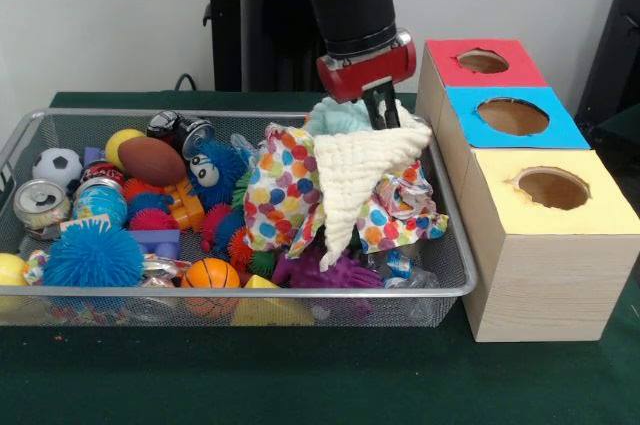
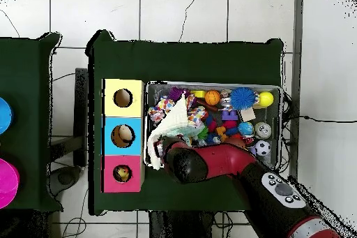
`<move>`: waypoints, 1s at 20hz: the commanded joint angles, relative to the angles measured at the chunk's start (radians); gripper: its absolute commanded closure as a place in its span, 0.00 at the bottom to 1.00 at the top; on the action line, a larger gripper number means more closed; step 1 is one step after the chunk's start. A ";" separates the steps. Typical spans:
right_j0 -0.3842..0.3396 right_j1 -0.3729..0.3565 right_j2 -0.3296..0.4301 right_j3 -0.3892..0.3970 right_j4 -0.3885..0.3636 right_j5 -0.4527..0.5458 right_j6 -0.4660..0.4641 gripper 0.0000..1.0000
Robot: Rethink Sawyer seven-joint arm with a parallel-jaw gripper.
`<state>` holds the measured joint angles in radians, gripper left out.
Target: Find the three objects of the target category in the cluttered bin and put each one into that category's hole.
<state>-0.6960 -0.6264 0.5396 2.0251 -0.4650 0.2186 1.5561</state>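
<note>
Cream waffle-knit cloth (image 1: 362, 173) is hanging from the pincer (image 1: 381, 110), which is pinching its top corner above the wire bin (image 1: 440, 245). Beside the pincer, the three-hole box (image 1: 545, 255) is waiting; overhead, items are already showing inside two holes, so sorting looks underway.

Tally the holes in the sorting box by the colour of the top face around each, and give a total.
Red top: 1 hole
Blue top: 1 hole
Yellow top: 1 hole
Total: 3 holes
</note>
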 commanded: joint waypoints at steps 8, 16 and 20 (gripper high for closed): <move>-0.147 -0.101 -0.015 -0.125 -0.114 0.141 -0.104 1.00; -0.205 -0.130 0.029 -0.153 -0.152 0.202 -0.171 1.00; -0.224 -0.138 0.046 -0.173 -0.182 0.227 -0.201 1.00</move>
<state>-0.8959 -0.7423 0.5305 1.9655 -0.5696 0.2963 1.5563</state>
